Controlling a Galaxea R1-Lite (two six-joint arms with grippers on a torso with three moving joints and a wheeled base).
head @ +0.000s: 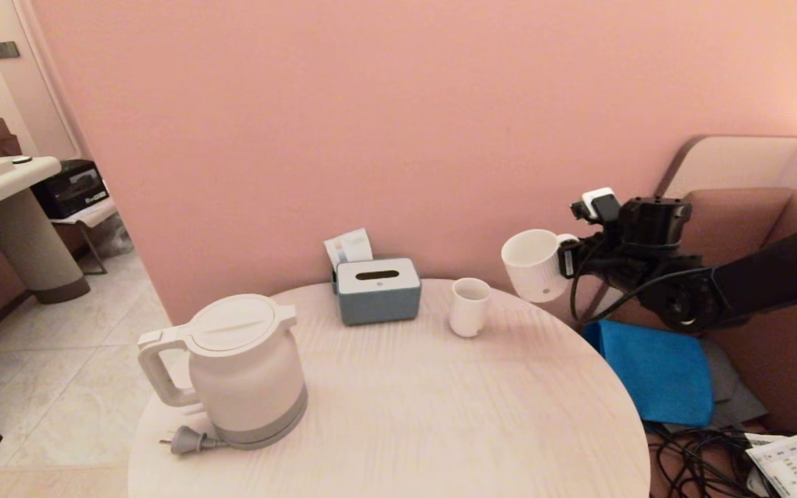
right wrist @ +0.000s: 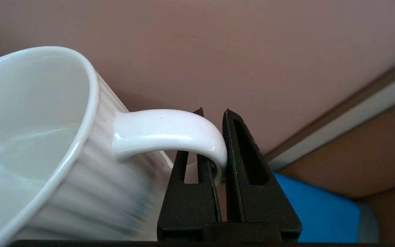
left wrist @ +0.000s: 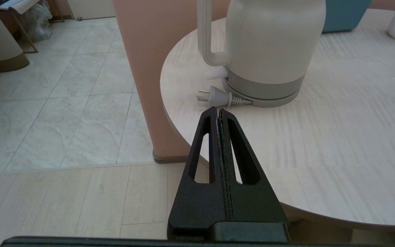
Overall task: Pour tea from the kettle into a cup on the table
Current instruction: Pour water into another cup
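The white kettle (head: 243,366) stands on its grey base at the front left of the round table (head: 440,415), its loop handle toward the left edge. The ribbed white cup (head: 535,264) hangs tilted in the air beyond the table's right rim, its dot mark showing low on its side. My right gripper (right wrist: 214,137) is shut on the cup's handle (right wrist: 170,132), which sits pinched between the two black fingers. My left gripper (left wrist: 218,110) is shut and empty, well above the table's near left edge, pointing at the kettle (left wrist: 269,44). It does not show in the head view.
A grey plug (head: 187,439) lies beside the kettle's base. A small handleless white cup (head: 469,306) and a blue-grey tissue box (head: 378,290) stand at the back of the table. A blue cloth (head: 661,370) and cables lie right of the table, below the cup.
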